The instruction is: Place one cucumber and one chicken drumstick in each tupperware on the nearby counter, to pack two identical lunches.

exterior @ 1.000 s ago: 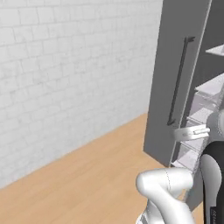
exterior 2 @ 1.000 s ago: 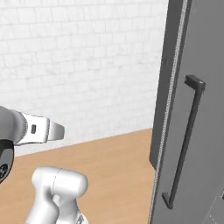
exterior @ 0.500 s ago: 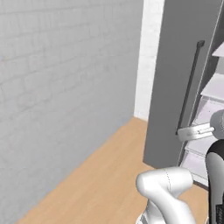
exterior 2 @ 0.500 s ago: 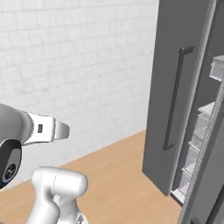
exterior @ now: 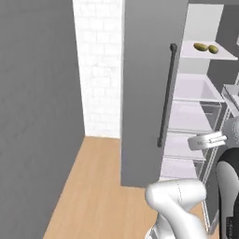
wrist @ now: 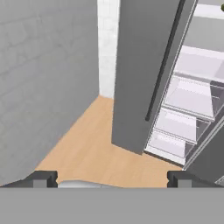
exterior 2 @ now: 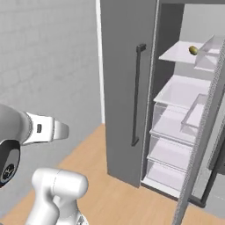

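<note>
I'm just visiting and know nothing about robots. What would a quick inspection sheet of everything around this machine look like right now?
Surface: light tan wooden floor underfoot; white fridge shelves behind the open door.
Job's things: two small yellow-green cucumbers lie side by side on the upper shelf; drumsticks, trays and counter, nothing seen.
Clutter: nothing seen.
Grippers: two-finger gripper open, holding nothing, pointing at the fridge.
Cables: nothing seen.
Surroundings: tall grey fridge door with a dark vertical handle stands open; clear drawers sit low inside; white brick wall behind.
</note>
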